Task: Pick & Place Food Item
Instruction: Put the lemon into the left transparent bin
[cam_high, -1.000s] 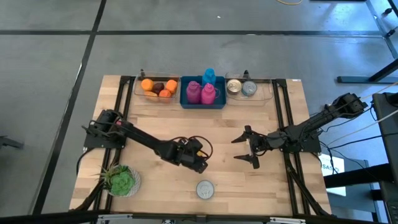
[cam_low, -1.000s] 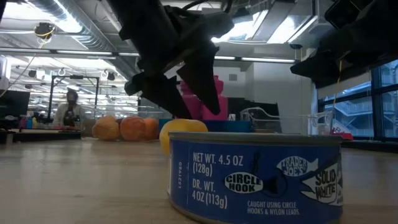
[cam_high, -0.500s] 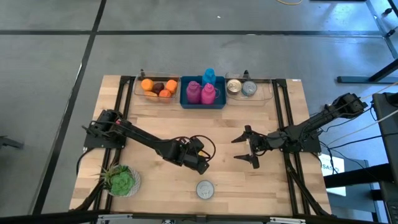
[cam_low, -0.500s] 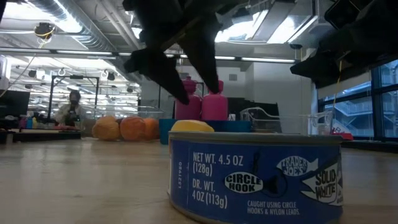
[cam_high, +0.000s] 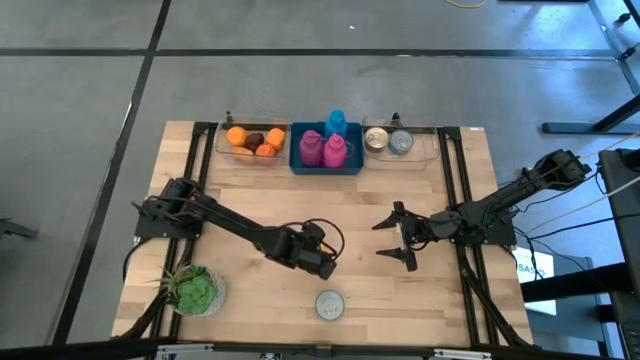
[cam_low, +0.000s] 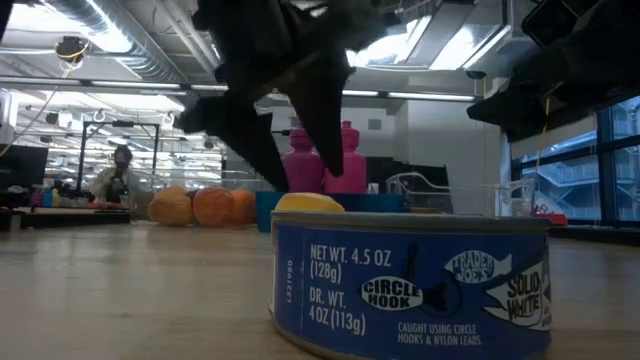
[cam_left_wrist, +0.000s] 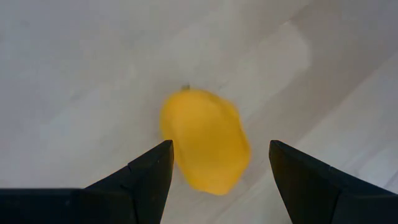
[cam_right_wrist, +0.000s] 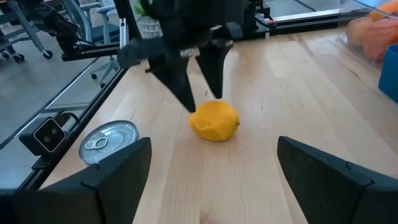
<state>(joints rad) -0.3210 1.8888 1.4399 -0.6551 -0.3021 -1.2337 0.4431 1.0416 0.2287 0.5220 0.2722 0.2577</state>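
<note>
A yellow lemon lies on its side on the wooden table, near the middle of the front half. My left gripper hangs over it, slanting down, and hides it in the high view. Its open fingers end just above the lemon without gripping it. My right gripper waits open right of the lemon, facing it, with nothing between its fingers. A blue tuna can stands upright near the front edge.
Along the far edge stand a clear tray of oranges, a blue bin of pink bottles and a clear tray of cans. A potted plant sits front left. A person is far behind the table.
My left gripper has rolled and tipped over the lemon and risen slightly, its fingers staying as wide apart as before. The lemon has shifted a little toward the table's right and stays on the table.
</note>
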